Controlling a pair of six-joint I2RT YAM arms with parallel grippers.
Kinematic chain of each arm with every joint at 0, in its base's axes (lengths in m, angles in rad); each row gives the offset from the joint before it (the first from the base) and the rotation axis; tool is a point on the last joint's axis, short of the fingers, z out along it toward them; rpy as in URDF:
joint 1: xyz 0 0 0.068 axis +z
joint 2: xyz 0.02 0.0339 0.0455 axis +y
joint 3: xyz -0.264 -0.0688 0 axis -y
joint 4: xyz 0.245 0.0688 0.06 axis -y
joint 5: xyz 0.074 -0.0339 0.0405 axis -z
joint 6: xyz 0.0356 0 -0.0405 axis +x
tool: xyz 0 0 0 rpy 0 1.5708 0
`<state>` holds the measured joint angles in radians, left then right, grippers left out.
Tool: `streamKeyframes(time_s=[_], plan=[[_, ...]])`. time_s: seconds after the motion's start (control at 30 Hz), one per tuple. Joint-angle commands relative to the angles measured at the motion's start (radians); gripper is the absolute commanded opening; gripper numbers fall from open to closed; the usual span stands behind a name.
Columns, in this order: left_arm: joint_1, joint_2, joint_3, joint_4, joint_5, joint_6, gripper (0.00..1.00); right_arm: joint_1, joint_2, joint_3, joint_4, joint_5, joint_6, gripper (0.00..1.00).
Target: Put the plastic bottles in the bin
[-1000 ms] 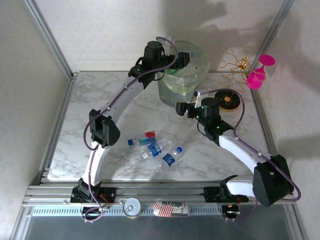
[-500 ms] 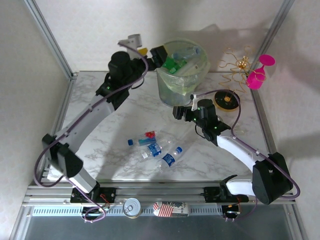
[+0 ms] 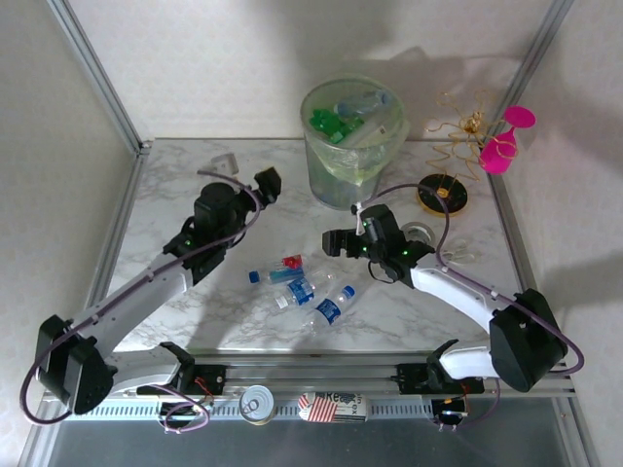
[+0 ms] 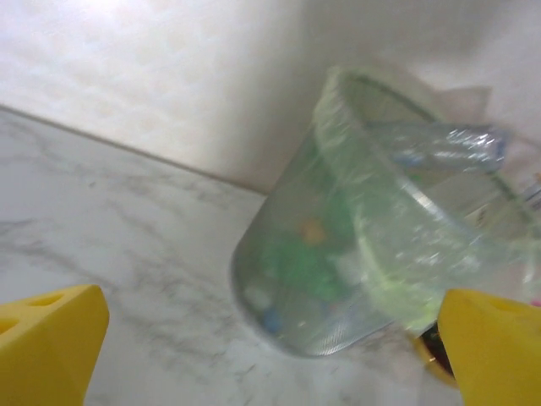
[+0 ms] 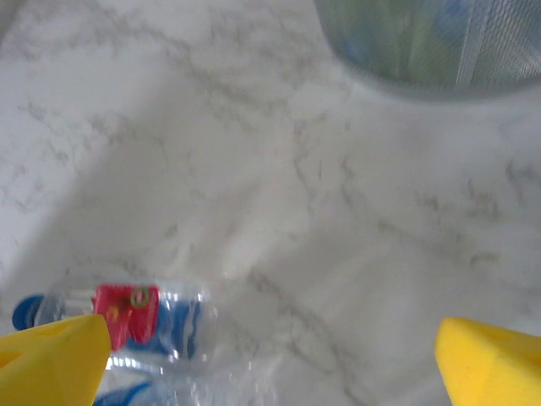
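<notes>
Left gripper is held released: yellow fingertips are spread wide with nothing between them. It is positioned over the bench in the far-left part and pointed at the bin. The bin is stood upright at the far edge, about mid-width, and green and clear binned bottles are seen inside it. Right gripper is likewise released, pads wide apart, nothing grasped, placed just beyond the loose plastic bottles. These are laid on their sides in a tight cluster near bench centre, toward the near edge. One is red-labelled, the rest blue-labelled. A tin can is sat on the near rail.
</notes>
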<state>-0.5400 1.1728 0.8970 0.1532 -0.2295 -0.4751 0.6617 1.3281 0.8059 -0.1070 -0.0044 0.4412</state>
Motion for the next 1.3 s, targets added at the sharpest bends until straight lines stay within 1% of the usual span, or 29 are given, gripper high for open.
streamKeyframes(time_s=[0.0,0.1,0.17,0.27,0.43,0.6,0.67,0.77,0.87,1.1,1.27], plan=[[0.0,-0.057,-0.088,-0.086,-0.061,-0.007,0.99,0.027,0.008,0.022,-0.181,0.004,0.106,0.99],[-0.002,-0.092,-0.189,-0.07,-0.059,-0.066,1.0,0.071,-0.018,0.021,-0.29,0.032,0.179,0.99],[-0.002,-0.108,-0.257,-0.011,-0.043,-0.111,1.0,0.084,-0.049,0.006,-0.335,0.035,0.234,0.99],[-0.003,-0.101,-0.324,0.072,-0.037,-0.159,1.0,0.105,-0.105,-0.044,-0.367,0.006,0.324,0.99],[-0.005,-0.035,-0.352,0.165,-0.02,-0.171,1.0,0.144,-0.176,-0.123,-0.337,-0.095,0.439,0.99],[-0.006,0.018,-0.348,0.168,0.005,-0.168,1.0,0.209,-0.177,-0.172,-0.288,-0.141,0.536,0.99],[-0.006,0.025,-0.357,0.203,0.01,-0.169,1.0,0.236,-0.165,-0.195,-0.253,-0.152,0.569,0.99],[-0.006,0.023,-0.372,0.209,0.013,-0.177,1.0,0.262,-0.141,-0.212,-0.208,-0.159,0.592,0.99],[-0.007,0.014,-0.385,0.204,0.015,-0.181,1.0,0.271,-0.108,-0.204,-0.179,-0.165,0.582,0.99],[-0.006,-0.02,-0.41,0.189,-0.004,-0.19,1.0,0.28,-0.028,-0.173,-0.168,-0.161,0.543,0.98],[-0.007,-0.025,-0.414,0.192,-0.012,-0.194,1.0,0.279,0.023,-0.148,-0.194,-0.117,0.523,0.96]])
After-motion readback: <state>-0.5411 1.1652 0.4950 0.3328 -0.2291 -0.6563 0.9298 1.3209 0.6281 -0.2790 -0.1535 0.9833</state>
